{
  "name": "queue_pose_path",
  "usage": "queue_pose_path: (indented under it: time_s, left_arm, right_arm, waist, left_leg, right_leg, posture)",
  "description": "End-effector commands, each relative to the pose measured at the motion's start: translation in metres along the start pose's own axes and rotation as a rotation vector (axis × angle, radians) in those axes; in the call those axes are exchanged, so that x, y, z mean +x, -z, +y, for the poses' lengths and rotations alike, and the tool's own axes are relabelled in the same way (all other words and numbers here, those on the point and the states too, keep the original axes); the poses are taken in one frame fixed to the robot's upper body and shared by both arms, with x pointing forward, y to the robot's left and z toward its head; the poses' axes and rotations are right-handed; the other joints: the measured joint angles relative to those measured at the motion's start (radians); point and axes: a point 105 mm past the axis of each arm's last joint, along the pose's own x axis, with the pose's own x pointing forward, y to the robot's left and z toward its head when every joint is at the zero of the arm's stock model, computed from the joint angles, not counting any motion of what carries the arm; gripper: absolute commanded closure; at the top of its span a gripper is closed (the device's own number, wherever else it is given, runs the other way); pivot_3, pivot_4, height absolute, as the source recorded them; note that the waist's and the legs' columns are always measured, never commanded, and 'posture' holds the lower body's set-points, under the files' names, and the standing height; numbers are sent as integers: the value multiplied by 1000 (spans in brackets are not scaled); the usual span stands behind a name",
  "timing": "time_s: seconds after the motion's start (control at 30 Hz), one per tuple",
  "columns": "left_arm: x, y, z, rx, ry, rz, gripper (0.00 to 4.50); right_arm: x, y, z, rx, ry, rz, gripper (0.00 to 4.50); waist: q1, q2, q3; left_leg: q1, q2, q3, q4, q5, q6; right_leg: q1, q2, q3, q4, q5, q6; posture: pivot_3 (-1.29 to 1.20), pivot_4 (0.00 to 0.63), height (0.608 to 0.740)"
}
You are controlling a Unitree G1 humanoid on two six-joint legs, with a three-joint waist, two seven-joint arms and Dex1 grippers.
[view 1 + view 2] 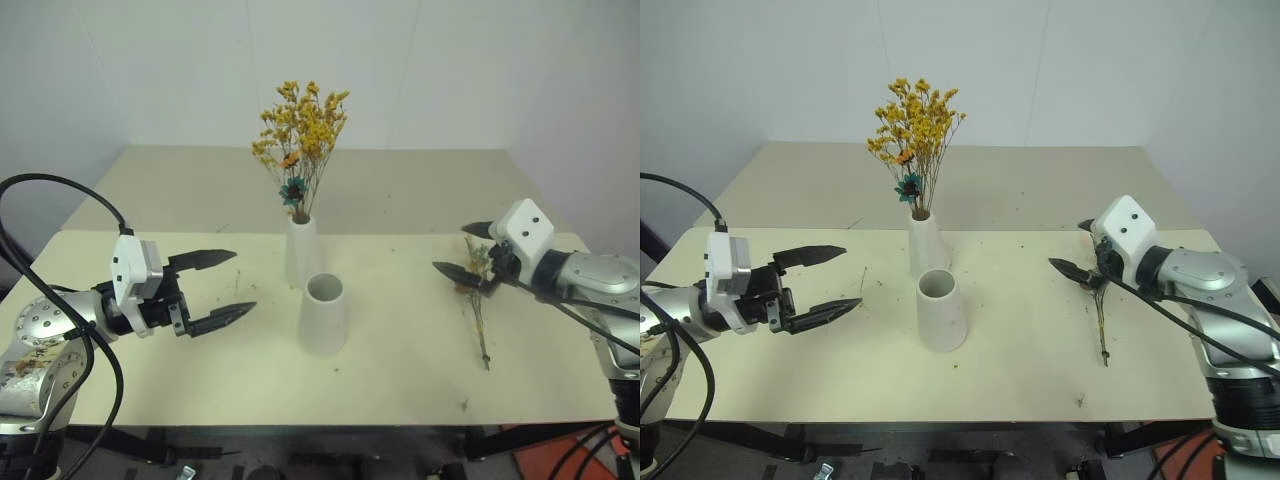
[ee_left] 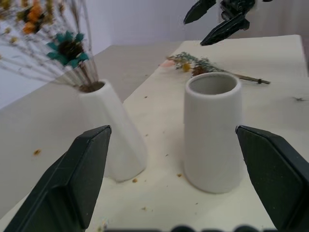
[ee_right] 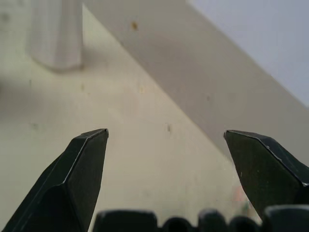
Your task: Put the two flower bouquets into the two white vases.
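Now both spread: left gripper (image 1: 226, 285), right gripper (image 1: 466, 253) above dried sprig (image 1: 478, 305) on table (image 1: 400, 390).

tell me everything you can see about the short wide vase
The short wide vase is plain matte white, a tapered cone that widens toward its base, with a broad round mouth. It stands upright and empty on the cream table, near the middle, just in front of the taller slim vase that holds the yellow bouquet. A small gap seems to separate the two vases. Nothing touches it but the tabletop; small crumbs of dried plant lie near its foot.
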Motion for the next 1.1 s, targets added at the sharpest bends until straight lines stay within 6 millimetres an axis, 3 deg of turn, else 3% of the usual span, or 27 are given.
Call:
queue_pose_path:
  time_s: [0.03, 0.2, 0.4, 0.53, 0.67, 0.8, 1.1]
  left_arm:
    - [13, -10, -11, 53, 95, 10, 0]
    - [23, -12, -13, 74, 148, 31, 0]
    - [20, -13, -17, 96, 182, 63, 0]
    - [19, -15, -17, 107, 186, 73, 0]
    - [18, -16, -16, 113, 180, 77, 0]
    - [17, -15, -16, 111, 170, 82, 0]
    - [15, -10, -15, 92, 137, 70, 0]
  right_arm:
    - [-12, 17, -14, 31, 102, 168, 9]
    - [-15, 50, -15, 170, 182, 316, 9]
    - [-12, 90, -6, 299, 240, 433, 9]
    - [-8, 105, -4, 359, 267, 466, 9]
    - [-2, 105, 1, 391, 235, 455, 9]
    - [3, 109, 4, 415, 224, 474, 936]
    - [8, 109, 0, 447, 227, 499, 4261]
  waist:
    - [2, 0, 0]
    - [2, 0, 0]
    - [2, 0, 0]
    - [1, 0, 0]
    - [2, 0, 0]
    - [0, 0, 0]
    - [2, 0, 0]
  left_leg:
    - [0, 0, 0, 0, 0, 0]
    - [-1, 0, 0, 0, 0, 0]
    - [-1, 0, 0, 0, 0, 0]
    - [-1, 0, 0, 0, 0, 0]
    - [-1, -1, 0, 0, 0, 0]
    - [0, 0, 0, 0, 0, 0]
    - [-1, 0, 0, 0, 0, 0]
  right_leg:
    - [0, 0, 0, 0, 0, 0]
    - [0, 0, 0, 0, 0, 0]
    - [0, 0, 0, -1, 0, 0]
    - [0, 0, 0, -1, 0, 1]
    - [0, 0, 0, -1, 0, 1]
    - [0, 0, 0, 0, 0, 1]
    - [0, 0, 0, -1, 0, 1]
  posture:
    - [0, 150, 740]
    - [0, 150, 740]
    - [0, 150, 740]
    - [0, 150, 740]
    - [0, 150, 740]
    - [0, 150, 740]
    - [0, 150, 740]
